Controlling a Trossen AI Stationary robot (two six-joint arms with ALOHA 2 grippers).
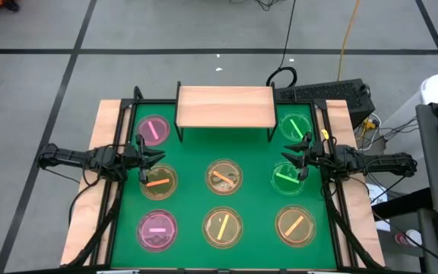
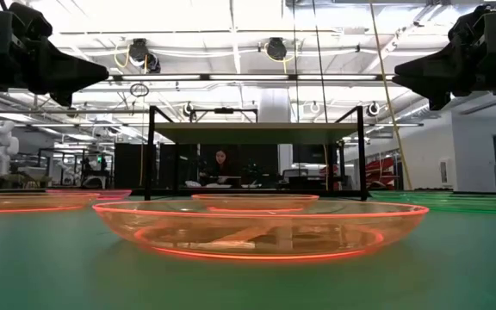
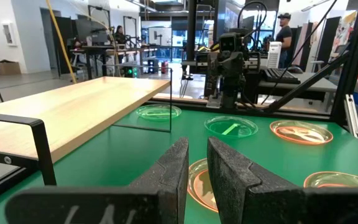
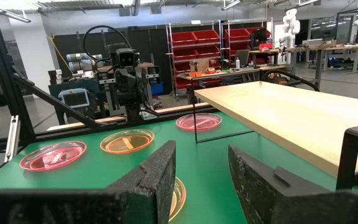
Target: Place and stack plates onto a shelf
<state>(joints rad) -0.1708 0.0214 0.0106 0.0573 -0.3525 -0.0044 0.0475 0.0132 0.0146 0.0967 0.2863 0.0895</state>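
Observation:
The light-wood shelf stands on black legs at the mat's far edge, its top bare. Eight plates lie flat on the green mat: pink, amber and pink on the left, amber and amber in the middle, green, green and amber on the right. My left gripper hangs open, with a narrow gap, above the left column between the far pink and the amber plate. My right gripper hangs open above the two green plates. Both show raised in the low view.
A black frame borders the mat on both sides, and bare wood strips lie outside it. Cables and a power strip sit behind the right far corner. The shelf top stands about level with both grippers. People show in the room beyond.

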